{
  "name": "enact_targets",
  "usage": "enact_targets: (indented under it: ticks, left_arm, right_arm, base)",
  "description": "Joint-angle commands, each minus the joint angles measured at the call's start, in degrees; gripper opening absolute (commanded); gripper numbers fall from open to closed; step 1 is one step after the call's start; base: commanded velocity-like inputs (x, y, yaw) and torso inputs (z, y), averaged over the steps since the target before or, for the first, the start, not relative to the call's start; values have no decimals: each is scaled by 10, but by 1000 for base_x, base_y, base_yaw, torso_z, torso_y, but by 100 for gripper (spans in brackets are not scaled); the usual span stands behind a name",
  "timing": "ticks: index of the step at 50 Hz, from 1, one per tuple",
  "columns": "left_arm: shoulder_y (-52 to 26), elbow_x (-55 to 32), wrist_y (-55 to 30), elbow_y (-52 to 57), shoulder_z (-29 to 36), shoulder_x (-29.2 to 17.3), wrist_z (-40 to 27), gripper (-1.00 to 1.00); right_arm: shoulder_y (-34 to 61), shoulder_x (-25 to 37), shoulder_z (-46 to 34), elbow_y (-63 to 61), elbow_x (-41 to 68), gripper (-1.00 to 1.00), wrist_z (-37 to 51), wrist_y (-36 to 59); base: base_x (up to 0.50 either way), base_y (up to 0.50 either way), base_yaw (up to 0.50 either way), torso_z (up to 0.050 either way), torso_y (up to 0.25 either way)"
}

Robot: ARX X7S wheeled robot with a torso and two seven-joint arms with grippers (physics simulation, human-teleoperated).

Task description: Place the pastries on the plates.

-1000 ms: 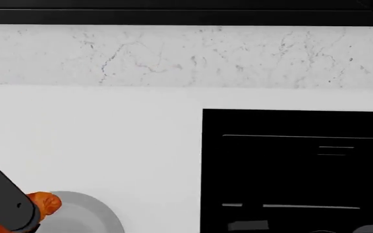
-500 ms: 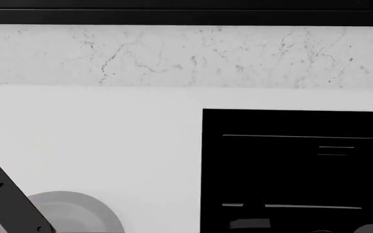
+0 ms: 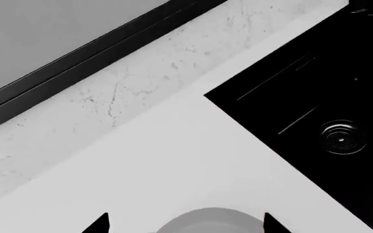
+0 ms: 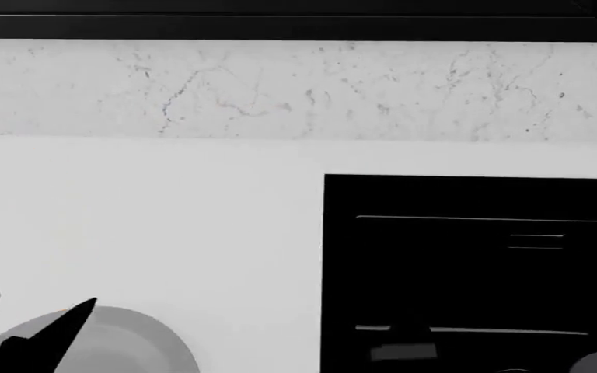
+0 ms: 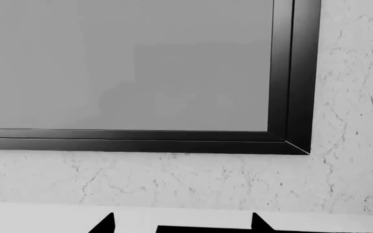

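one grey plate [image 4: 137, 342], one cooktop [image 4: 475, 272]

Matt, smooth grey plate [image 4: 137, 342] on a plain white matt counter [image 4: 174, 217]. Veined, marble-like backsplash [image 4: 298, 89]. Glossy black cooktop [image 4: 475, 264].

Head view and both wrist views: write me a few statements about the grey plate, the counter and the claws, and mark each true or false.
1. The grey plate lies at the head view's lower left. True.
2. The black cooktop sits to the left of the plate. False: it is to the plate's right.
3. The left claw has its fingertips apart. True.
4. A pink donut rests on the plate. False: none shows on its visible part.
5. The right claw grips a croissant. False: nothing shows between its tips.
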Motion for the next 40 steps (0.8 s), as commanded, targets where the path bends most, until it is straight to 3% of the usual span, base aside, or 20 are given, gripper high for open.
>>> enact_targets:
  ticks: [1,17,23,26,32,35,38,39,40]
  left_arm:
    - [98,81,81,61,-144,-29,63,100]
    - [225,142,178,146,-301,-82,72,100]
    - [301,149,221,186,-388,-104,63,100]
    - [361,173,227,196,-444,-100,69,100]
    - [406,187,231,200,-487,-91,71,100]
    - [422,195,235,204,-498,-81,65,100]
    - [432,202,237,208,-508,-78,56,100]
    - [438,204,237,209,-515,-77,55,100]
    - [443,207,238,208,-522,-79,50,100]
  right_arm:
    - [23,-3,9,0,22,100,-3,14]
    - [38,12,15,-12,23,100,-2,9]
    - [138,27,-77,-14,23,100,2,-11]
    - [207,31,-151,-14,21,100,5,-24]
    - [389,49,-358,-14,-5,100,15,-68]
    - [524,46,-519,-14,-26,100,24,-101]
    - [744,5,-759,-14,-62,100,74,-172]
    - [771,-20,-838,-14,-86,100,101,-199]
    - [771,-33,-853,-14,-100,100,119,-211]
  base:
    - [0,0,0,0,0]
    - [0,0,0,0,0]
    - [0,0,0,0,0]
    - [0,0,0,0,0]
    - [0,0,0,0,0]
    - [0,0,0,0,0]
    - [0,0,0,0,0]
    - [0,0,0,0,0]
    - [0,0,0,0,0]
